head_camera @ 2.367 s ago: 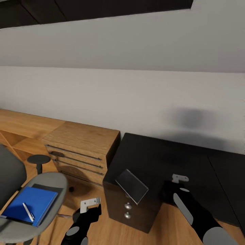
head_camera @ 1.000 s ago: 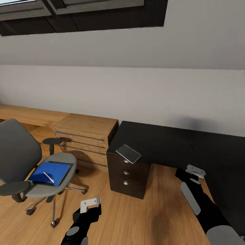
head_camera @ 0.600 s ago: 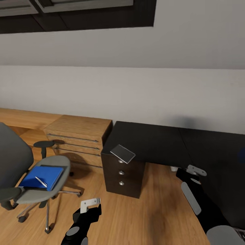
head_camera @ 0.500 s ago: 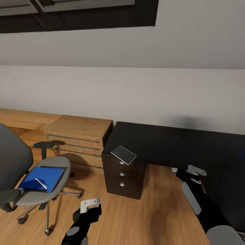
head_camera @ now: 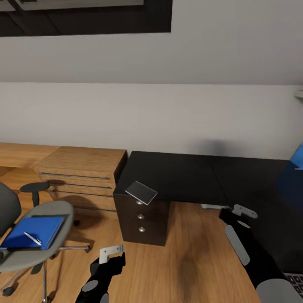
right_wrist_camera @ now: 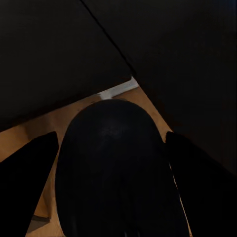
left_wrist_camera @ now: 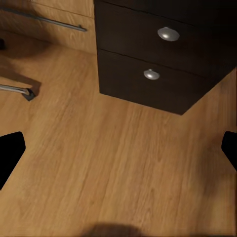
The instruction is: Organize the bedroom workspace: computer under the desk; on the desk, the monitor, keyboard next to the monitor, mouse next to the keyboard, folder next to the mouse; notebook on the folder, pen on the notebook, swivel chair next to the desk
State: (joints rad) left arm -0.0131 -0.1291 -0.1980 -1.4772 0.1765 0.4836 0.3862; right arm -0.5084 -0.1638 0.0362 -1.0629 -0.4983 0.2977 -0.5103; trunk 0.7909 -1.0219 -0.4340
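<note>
Pale bedroom walls rise behind a black desk (head_camera: 185,172) whose tabletop spreads toward the robot's right; a dark drawer unit with round knobs (head_camera: 141,219) stands under its near corner, and a small grey card (head_camera: 141,192) lies on that corner; a wooden dresser (head_camera: 80,174) sits beside the desk on a wooden floor (head_camera: 185,261). At the robot's left, a grey swivel chair (head_camera: 35,242) carries a blue notebook (head_camera: 31,231) on its seat with a white pen (head_camera: 32,238) lying across it; the folder is presumably underneath, too thin to confirm. The left gripper (head_camera: 111,251) hangs low over the floor, jaws spread wide and empty in its wrist view; the right gripper (head_camera: 244,211) hovers near the desk edge, jaws apparently clasping a dark rounded object (right_wrist_camera: 116,168), likely the mouse. The chair's stack lies well to the left of both grippers, nearer the left arm, its long side angled toward the robot.
</note>
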